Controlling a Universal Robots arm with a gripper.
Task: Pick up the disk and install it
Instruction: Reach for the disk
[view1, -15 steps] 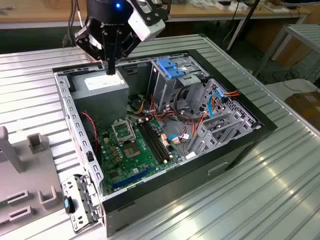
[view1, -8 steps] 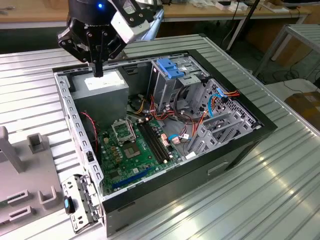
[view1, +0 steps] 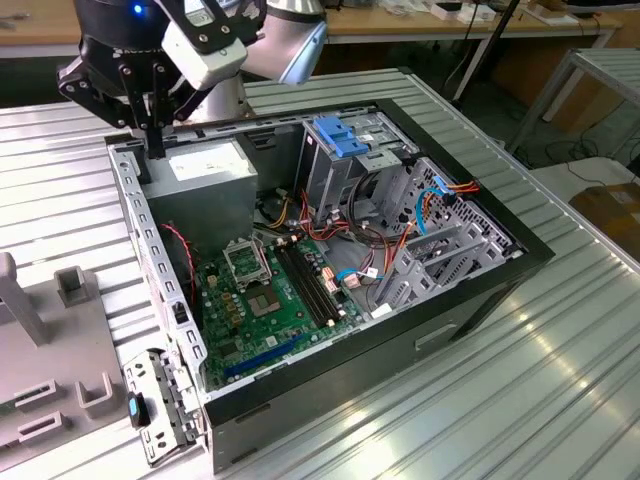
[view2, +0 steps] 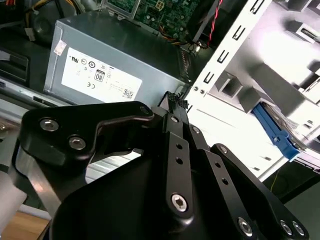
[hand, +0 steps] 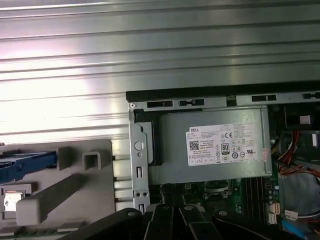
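The pincer hangs with its fingers drawn narrow and nothing between them. It is above the far corner of the open computer case, on the exterior view's left. Just below it sits the grey power supply. The supply's white label carries rows of small print and certification marks. The disk lies outside the case in a grey holder on the ribbed metal bench, its blue rail showing in both wrist views. The case's perforated side frame stands between the holder and the power supply. Inside the case are a green motherboard, red and orange cables and a blue bracket atop the drive cage.
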